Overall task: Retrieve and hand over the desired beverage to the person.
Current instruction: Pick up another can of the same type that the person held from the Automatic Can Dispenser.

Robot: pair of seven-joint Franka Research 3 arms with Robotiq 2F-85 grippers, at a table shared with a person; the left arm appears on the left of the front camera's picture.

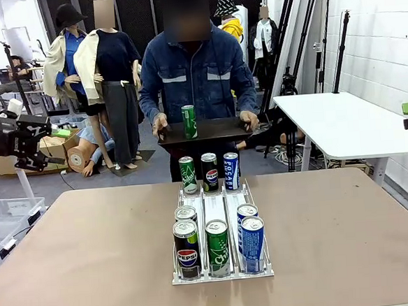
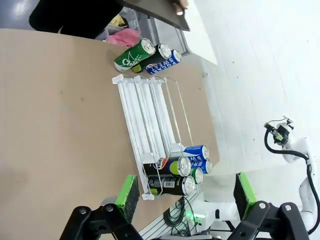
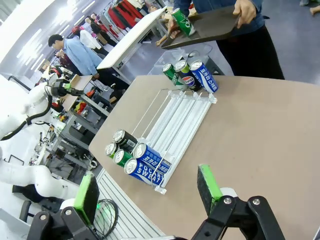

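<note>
Left wrist view: left gripper (image 2: 186,186) wide open and empty, well clear of the cans.
Its green pads stand far apart with nothing between them, and the right gripper (image 3: 147,189) is spread the same way, also empty. Both hang above the table (image 1: 91,245), back from the white rack (image 1: 215,202), where cans sit shoulder to shoulder. Beyond, the person (image 1: 197,73) holds a dark tray (image 1: 223,129) in both hands with one green can (image 1: 189,122) upright on it, so the handover looks made. I judge two risks: that tall can could tip if the hand-held tray tilts, and any further pick from the packed near row could knock neighbouring cans over.
</note>
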